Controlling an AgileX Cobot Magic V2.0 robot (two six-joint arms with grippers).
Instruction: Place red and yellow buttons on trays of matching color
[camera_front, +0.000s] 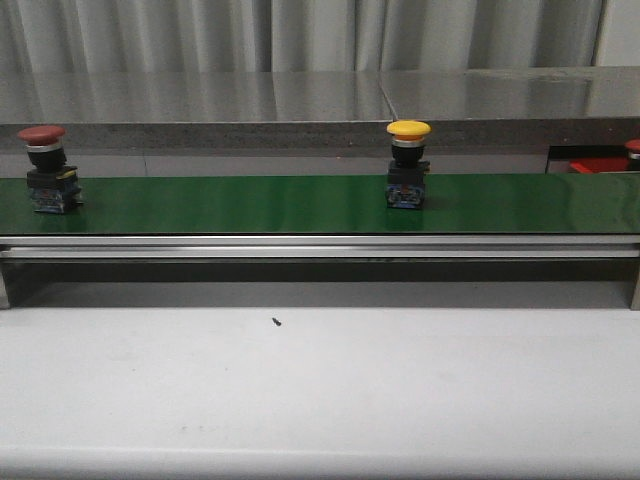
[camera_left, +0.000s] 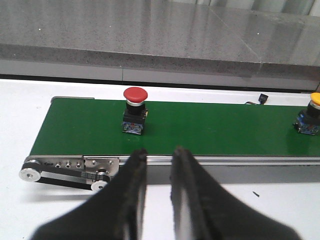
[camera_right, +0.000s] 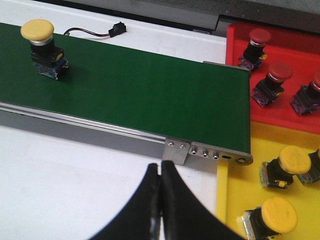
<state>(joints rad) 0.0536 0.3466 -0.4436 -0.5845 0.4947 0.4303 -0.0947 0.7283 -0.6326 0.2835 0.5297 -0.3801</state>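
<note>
A red button (camera_front: 43, 165) (camera_left: 135, 107) stands upright at the left end of the green belt (camera_front: 300, 205). A yellow button (camera_front: 408, 160) (camera_right: 44, 47) (camera_left: 311, 117) stands upright on the belt right of centre. My left gripper (camera_left: 159, 157) is open and empty, just short of the belt's near rail, slightly right of the red button. My right gripper (camera_right: 161, 170) is shut and empty over the white table near the belt's right end. The red tray (camera_right: 300, 115) (camera_front: 600, 163) holds three red buttons (camera_right: 272, 80). The yellow tray (camera_right: 235, 192) in front of it holds yellow buttons (camera_right: 285, 167).
A belt pulley and drive strap (camera_left: 60, 172) sit at the belt's left end. A black connector with a wire (camera_right: 116, 30) lies behind the belt. A tiny black speck (camera_front: 276, 322) lies on the white table. A grey counter (camera_front: 320, 100) runs behind.
</note>
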